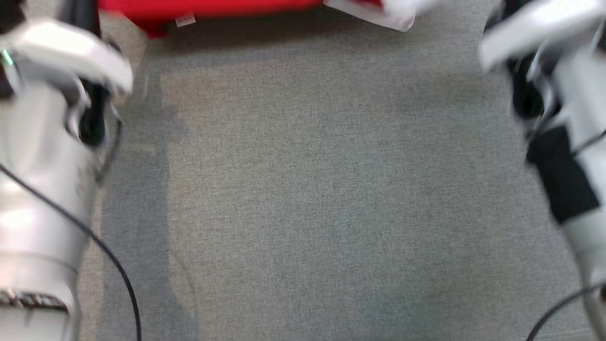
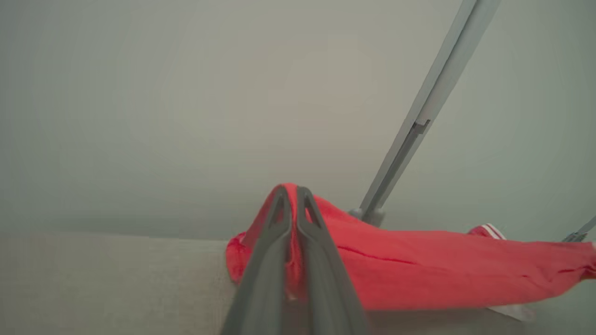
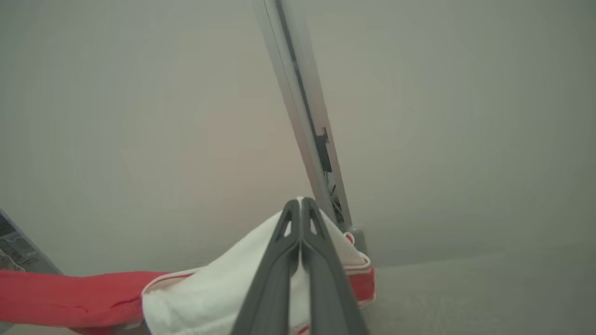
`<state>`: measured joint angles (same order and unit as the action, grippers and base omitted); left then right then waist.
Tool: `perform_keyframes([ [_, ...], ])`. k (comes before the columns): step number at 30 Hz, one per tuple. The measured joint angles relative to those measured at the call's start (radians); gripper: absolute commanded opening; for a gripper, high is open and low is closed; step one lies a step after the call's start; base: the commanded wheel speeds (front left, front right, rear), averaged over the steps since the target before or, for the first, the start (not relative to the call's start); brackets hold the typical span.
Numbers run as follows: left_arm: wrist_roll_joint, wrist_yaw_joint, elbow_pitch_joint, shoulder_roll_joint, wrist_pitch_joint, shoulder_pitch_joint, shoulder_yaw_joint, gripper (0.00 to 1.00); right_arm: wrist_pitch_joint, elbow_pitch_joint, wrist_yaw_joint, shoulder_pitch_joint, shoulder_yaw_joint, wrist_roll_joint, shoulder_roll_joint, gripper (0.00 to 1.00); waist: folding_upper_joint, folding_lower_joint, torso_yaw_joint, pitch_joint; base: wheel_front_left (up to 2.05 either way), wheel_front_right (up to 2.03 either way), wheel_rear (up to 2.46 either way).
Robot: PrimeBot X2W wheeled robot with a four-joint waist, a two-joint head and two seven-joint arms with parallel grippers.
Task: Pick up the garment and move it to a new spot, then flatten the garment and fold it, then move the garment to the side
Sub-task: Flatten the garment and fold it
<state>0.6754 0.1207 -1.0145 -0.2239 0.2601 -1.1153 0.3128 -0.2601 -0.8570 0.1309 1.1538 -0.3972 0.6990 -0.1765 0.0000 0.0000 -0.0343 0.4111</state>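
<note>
I find my left gripper (image 2: 292, 188) clamped tight on one bunched end of the red garment (image 2: 419, 274), fingers together with cloth pinched between them. My right gripper (image 3: 301, 201) is likewise closed, nipping the garment's other end, where white fabric shows. In the head view the garment spans the top edge beyond the grey surface (image 1: 307, 189), drawn out between my two arms, and in the wrist views a pale metal post (image 2: 433, 97) rises behind it.
</note>
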Motion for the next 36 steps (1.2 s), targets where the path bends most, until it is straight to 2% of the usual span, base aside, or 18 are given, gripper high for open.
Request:
perform_keyframes([
  [7,-0.008,0.003,0.067,0.032,0.002,0.257,-0.077,0.0,0.0,0.048,0.0,-0.304,-0.015,0.1,0.005,0.0,0.0,0.0,0.0,-0.028,0.0,0.0,0.0],
  [13,-0.031,0.006,0.151,0.036,0.002,0.462,-0.13,0.0,0.0,0.162,0.0,-0.532,-0.01,0.15,-0.007,0.0,0.0,0.0,-0.001,-0.08,0.0,0.0,0.0],
  [22,-0.058,-0.002,0.338,-0.014,-0.006,0.754,-0.154,0.0,0.025,0.371,0.0,-0.835,0.005,0.227,-0.079,0.0,0.0,0.0,-0.006,-0.188,0.0,0.0,0.0],
  [25,-0.058,-0.035,0.455,-0.037,-0.054,0.848,-0.153,0.0,0.073,0.463,0.0,-0.926,0.036,0.232,-0.103,0.0,0.0,0.0,-0.006,-0.227,0.0,0.0,0.0],
  [29,-0.054,-0.105,0.675,-0.058,-0.152,0.995,-0.152,0.0,0.162,0.596,0.0,-1.054,0.1,0.21,-0.124,0.0,0.0,0.0,-0.004,-0.274,0.0,0.0,0.0],
  [33,-0.047,-0.195,0.903,-0.078,-0.252,1.148,-0.158,0.0,0.273,0.743,0.0,-1.19,0.196,0.159,-0.11,0.0,0.0,0.0,-0.001,-0.309,0.0,0.0,0.0],
  [36,-0.043,-0.259,1.047,-0.087,-0.311,1.259,-0.169,0.0,0.37,0.855,0.0,-1.296,0.277,0.109,-0.077,0.0,0.0,0.0,0.0,-0.327,0.0,0.0,0.0],
])
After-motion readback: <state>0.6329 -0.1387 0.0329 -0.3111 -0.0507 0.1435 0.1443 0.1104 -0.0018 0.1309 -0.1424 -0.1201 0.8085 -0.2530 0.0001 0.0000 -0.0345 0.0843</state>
